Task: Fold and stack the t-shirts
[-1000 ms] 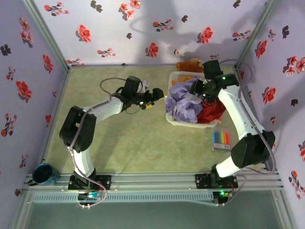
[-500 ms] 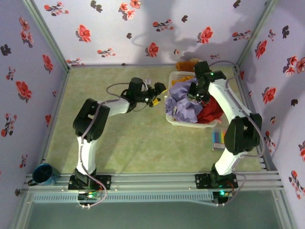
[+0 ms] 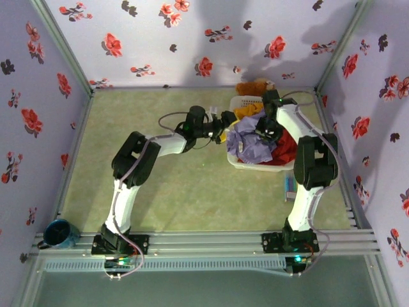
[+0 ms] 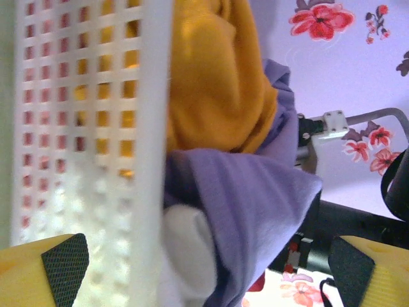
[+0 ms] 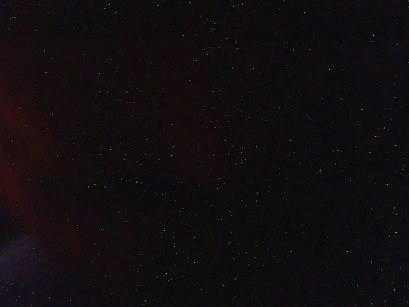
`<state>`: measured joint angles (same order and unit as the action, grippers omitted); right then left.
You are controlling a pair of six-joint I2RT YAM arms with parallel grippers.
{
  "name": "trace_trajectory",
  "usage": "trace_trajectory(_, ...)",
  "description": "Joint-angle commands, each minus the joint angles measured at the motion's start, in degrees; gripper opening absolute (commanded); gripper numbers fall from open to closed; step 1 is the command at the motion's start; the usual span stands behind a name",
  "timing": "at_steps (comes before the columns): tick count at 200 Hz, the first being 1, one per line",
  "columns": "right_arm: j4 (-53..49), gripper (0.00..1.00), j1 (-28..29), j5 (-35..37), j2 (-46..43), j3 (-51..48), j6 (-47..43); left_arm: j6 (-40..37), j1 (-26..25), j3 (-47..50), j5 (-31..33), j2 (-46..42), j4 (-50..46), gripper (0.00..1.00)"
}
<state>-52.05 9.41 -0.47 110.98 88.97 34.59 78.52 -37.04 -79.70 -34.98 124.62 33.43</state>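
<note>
Directly before left gripper [image 4: 206, 263]: lavender t-shirt [image 4: 255, 204]

The left arm [image 3: 137, 160] rises from its near-left base, elbow bent, forearm running right across the middle. The left gripper [image 3: 225, 120] points right, its yellow fingers [image 4: 25, 278] spread wide. Over on the right, the right arm [image 3: 313, 167] stands tall from its near base and folds over at the far side. The right gripper [image 3: 262, 131] dips down and left, jaws pinched together.
</note>
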Motion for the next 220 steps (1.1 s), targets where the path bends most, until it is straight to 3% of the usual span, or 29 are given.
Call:
trace_trajectory(1,0.9,0.1,-3.3,4.8,4.4,-3.4,-2.3,-2.7,2.1,4.0,-1.6,-6.9,-1.4,0.99)
trace_trajectory(70,-0.2,0.11,-9.4,6.5,6.4,-0.3,-11.1,-16.9,5.9,6.5,-3.1,-17.7,-23.3,0.99)
trace_trajectory(123,-2.4,0.12,-14.2,6.2,8.2,5.4,-18.0,-20.4,6.3,9.4,-2.7,-22.8,-30.0,0.99)
trace_trajectory(175,-2.6,0.12,-19.1,4.6,9.8,6.7,-18.0,-26.8,7.0,10.9,-0.7,-28.9,-41.1,0.99)
trace_trajectory(220,-3.7,0.12,-22.5,3.1,11.6,9.8,-23.2,-27.5,7.1,11.3,0.3,-30.6,-43.2,0.99)
